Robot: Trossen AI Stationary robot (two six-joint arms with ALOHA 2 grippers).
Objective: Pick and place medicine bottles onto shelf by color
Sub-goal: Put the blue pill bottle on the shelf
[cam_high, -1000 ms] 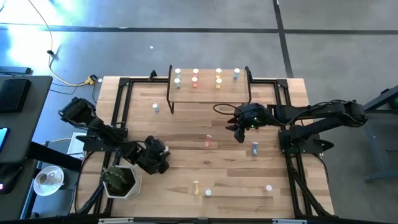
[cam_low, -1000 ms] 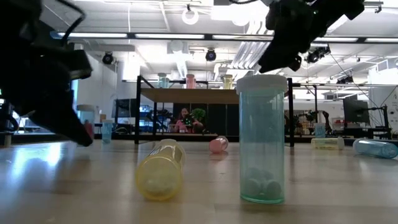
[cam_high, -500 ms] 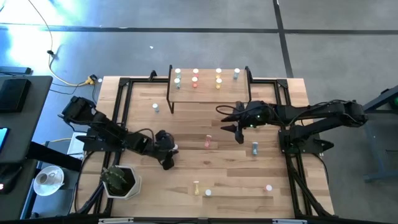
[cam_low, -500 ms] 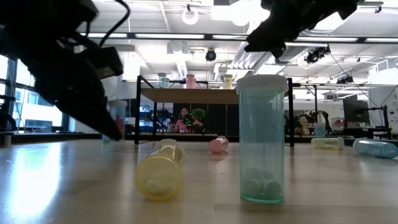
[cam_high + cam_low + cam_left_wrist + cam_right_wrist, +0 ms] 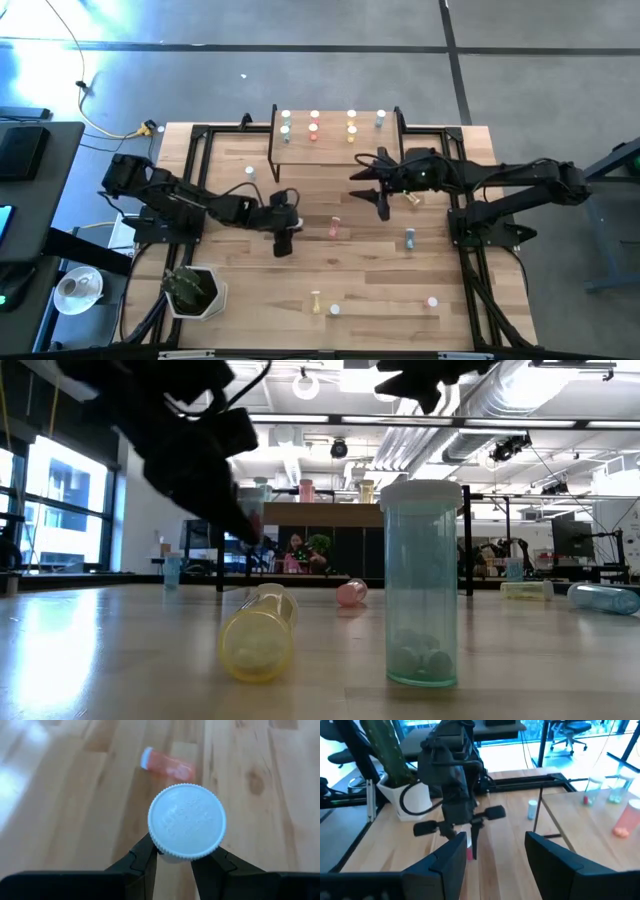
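My left gripper (image 5: 283,238) hangs over the middle of the table, shut on a medicine bottle whose white cap (image 5: 186,820) faces the wrist camera and hides the body's colour. A pink bottle (image 5: 335,227) lies on its side just right of it and also shows in the left wrist view (image 5: 167,765). My right gripper (image 5: 379,190) is open and empty, raised in front of the shelf (image 5: 335,143). The shelf carries several bottles in green, red, yellow and blue columns. Other bottles stand or lie on the table: blue (image 5: 410,238), yellow (image 5: 412,198), pale blue (image 5: 250,172). My left gripper pinches the bottle between its two fingers (image 5: 142,862), just under the cap's rim (image 5: 172,861). The cap hides the rest of the body. The fingers point down from above. The bottle stands upright in the hold, cap up, lifted clear of the table.
A yellow bottle (image 5: 258,630) lies and a teal bottle (image 5: 421,585) stands near the table's near edge. Another white-capped bottle (image 5: 432,301) stands at the near right. A potted plant (image 5: 190,290) sits at the near left corner. Black frame rails (image 5: 195,170) run along both sides.
My left gripper has swung from beside the plant pot toward the table's middle, going right, far and up, with the bottle in its fingers. My right gripper has risen and gone toward the far edge, nearer the shelf, staying open.
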